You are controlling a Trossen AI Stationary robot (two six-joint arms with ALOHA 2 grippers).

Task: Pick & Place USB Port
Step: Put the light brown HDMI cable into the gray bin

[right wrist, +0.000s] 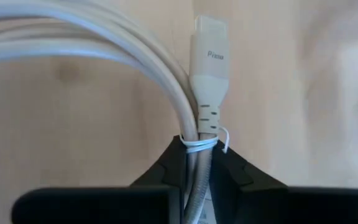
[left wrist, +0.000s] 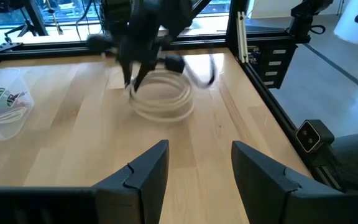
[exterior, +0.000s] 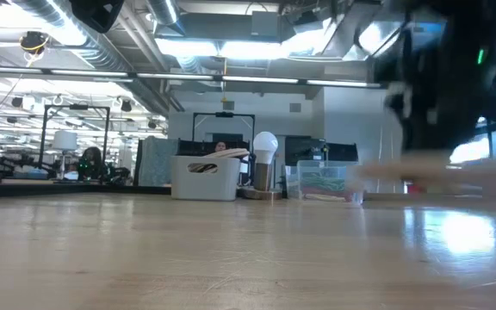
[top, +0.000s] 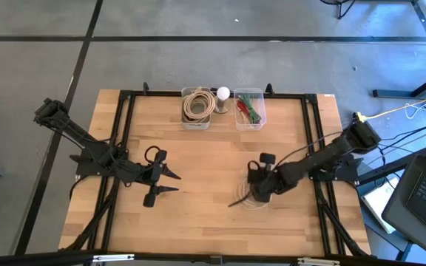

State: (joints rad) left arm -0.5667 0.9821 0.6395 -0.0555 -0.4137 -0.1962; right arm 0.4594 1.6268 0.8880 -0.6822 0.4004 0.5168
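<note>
Two dark arms work over the light wooden table (top: 198,170), and the coiled white USB cable (top: 251,198) serves as the landmark for everything else. That cable is held above the wood near the table's front right part. The right gripper (top: 257,193) sits directly over the coil; in the right wrist view its fingers (right wrist: 166,171) are clenched on the cable's strands (right wrist: 194,180) just behind the white moulded plug (right wrist: 209,68), where a thin white tie (right wrist: 197,143) binds the loops. The plug points away from the fingers, lying against the curved loops.

Well to the left of the coil, the left gripper (top: 163,185) hovers over bare wood with its two fingers (left wrist: 143,171) spread apart and holding nothing; its wrist camera looks across at the coil.

Beyond the coil, at the far edge, stand a white bin of beige coiled cable (top: 197,108), a white bulb (top: 222,94), and a clear plastic bin holding green and red wires (top: 249,109).
</note>
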